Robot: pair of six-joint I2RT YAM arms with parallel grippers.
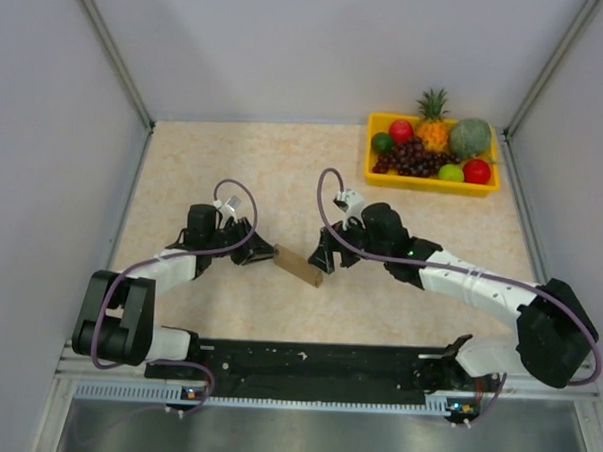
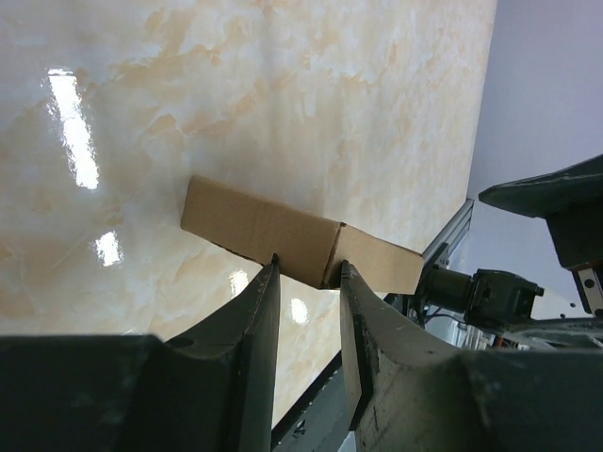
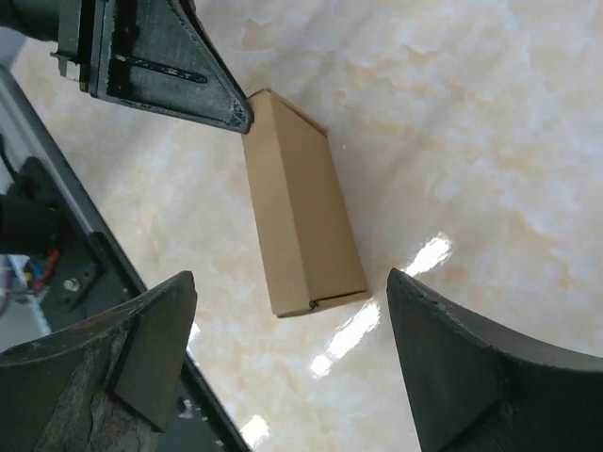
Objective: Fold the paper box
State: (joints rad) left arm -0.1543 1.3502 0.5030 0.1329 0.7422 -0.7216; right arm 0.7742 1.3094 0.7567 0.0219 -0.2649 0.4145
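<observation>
At the marbled table [image 1: 234,163], one brown rectangular cardboard box [image 1: 298,267]; right gripper [image 1: 326,255] spread wide, empty; left gripper [image 2: 309,264] narrowly parted, tips touching box, grip unclear.

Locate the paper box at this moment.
In the top view, the paper box is seen near the middle of the table, between the left pincer and the open right pincer.
</observation>
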